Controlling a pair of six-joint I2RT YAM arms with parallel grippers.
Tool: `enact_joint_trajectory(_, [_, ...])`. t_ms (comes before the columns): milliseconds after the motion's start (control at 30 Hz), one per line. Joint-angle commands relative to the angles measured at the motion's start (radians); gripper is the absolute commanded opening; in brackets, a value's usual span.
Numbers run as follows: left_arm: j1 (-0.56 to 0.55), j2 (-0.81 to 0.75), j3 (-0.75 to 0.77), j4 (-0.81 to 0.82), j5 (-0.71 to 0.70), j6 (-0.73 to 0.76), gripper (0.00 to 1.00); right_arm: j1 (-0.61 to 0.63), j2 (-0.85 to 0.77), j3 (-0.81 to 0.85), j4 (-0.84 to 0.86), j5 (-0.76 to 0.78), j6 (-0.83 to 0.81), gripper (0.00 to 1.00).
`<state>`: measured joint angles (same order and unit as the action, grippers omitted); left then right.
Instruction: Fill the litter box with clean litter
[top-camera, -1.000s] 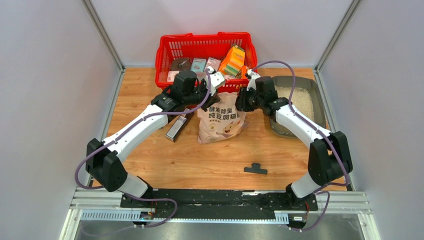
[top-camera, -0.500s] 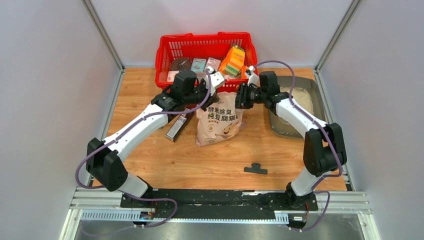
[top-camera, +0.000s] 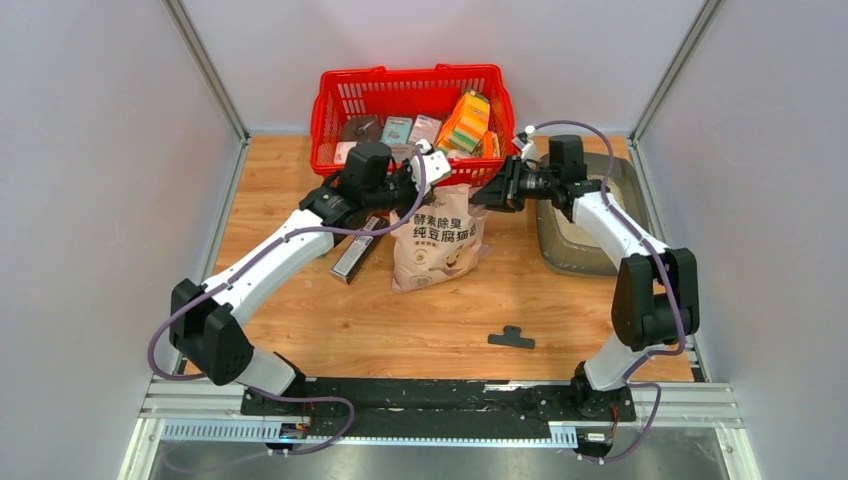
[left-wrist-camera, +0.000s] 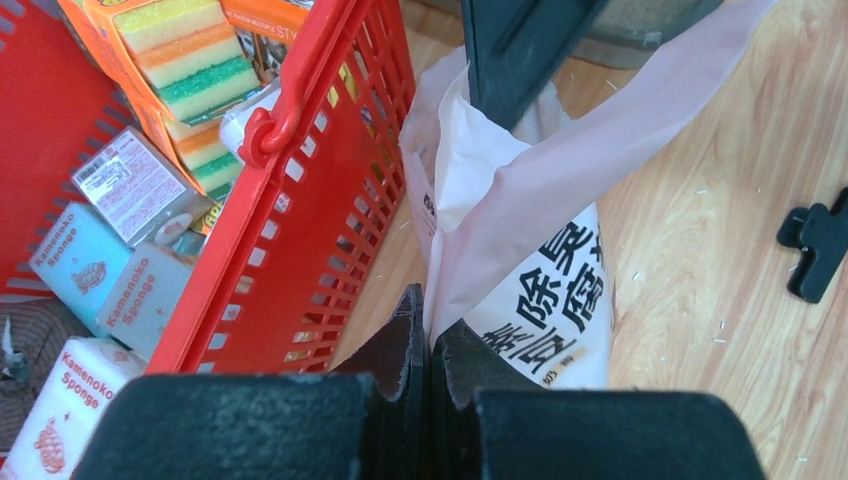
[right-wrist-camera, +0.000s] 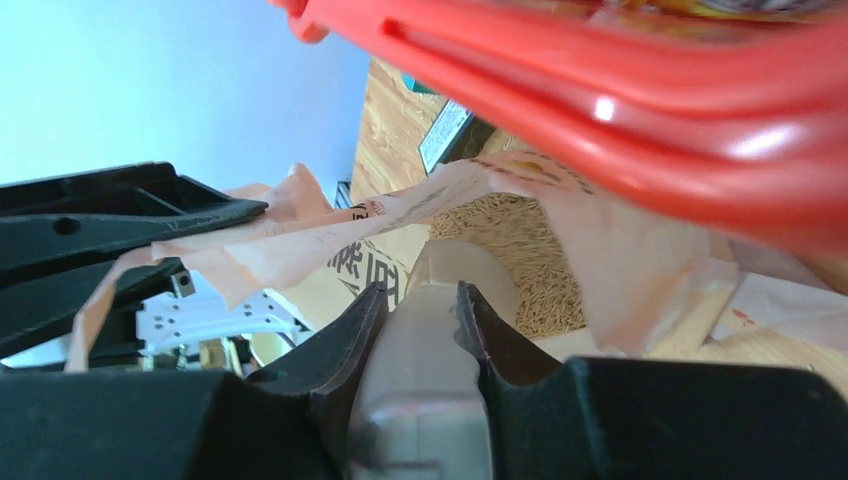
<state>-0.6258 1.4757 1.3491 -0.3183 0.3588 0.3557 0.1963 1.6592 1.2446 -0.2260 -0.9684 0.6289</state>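
Shifted since the earlier frame: the right arm's (top-camera: 605, 220) wrist, now further right, over the tray. Setting: matt grey walls (top-camera: 100, 150) round a wood-grain tabletop (top-camera: 400, 320). Red mesh plastic basket (top-camera: 400, 97) at the rear. Shallow grey-brown litter box (top-camera: 575, 255), rounded corners, far right, partly under the right arm. Pinkish-cream printed bag (top-camera: 435, 250) upright at centre, touching the basket front; fine pale beige clean litter (right-wrist-camera: 520, 250) inside it. Left gripper (left-wrist-camera: 428, 320) clenched on the bag's top edge. Right gripper (right-wrist-camera: 420, 295) clamped on a clear plastic scoop (right-wrist-camera: 450, 265) at the bag's mouth. Small black clip (top-camera: 511, 338) lies apart.
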Motion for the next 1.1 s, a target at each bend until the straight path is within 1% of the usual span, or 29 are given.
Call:
enact_joint_trajectory(0, [0.000, -0.109, 0.009, 0.140, 0.052, 0.115, 0.00, -0.060, -0.064, 0.006, -0.007, -0.078, 0.132, 0.00])
enact_joint_trajectory(200, [0.000, -0.144, -0.007, 0.121, 0.097, 0.225, 0.00, -0.138, -0.113, -0.037, 0.048, -0.096, 0.199, 0.00])
enact_joint_trajectory(433, [0.000, -0.155, 0.004, 0.052, 0.123, 0.348, 0.00, -0.239, -0.150, -0.092, 0.119, -0.128, 0.279, 0.00])
enact_joint_trajectory(600, [-0.002, -0.163, 0.007, 0.019, 0.118, 0.374, 0.00, -0.282, -0.162, -0.109, 0.200, -0.182, 0.334, 0.00])
enact_joint_trajectory(833, [-0.002, -0.167, 0.008, 0.008, 0.114, 0.378, 0.00, -0.304, -0.167, -0.126, 0.217, -0.205, 0.364, 0.00])
enact_joint_trajectory(1000, [-0.002, -0.170, 0.005, 0.013, 0.117, 0.361, 0.00, -0.327, -0.150, -0.131, 0.185, -0.208, 0.292, 0.00])
enact_joint_trajectory(1033, [-0.002, -0.172, 0.005, 0.012, 0.118, 0.361, 0.00, -0.337, -0.148, -0.135, 0.188, -0.213, 0.304, 0.00])
enact_joint_trajectory(1067, [-0.002, -0.173, 0.002, 0.010, 0.117, 0.362, 0.00, -0.345, -0.148, -0.158, 0.250, -0.213, 0.331, 0.00])
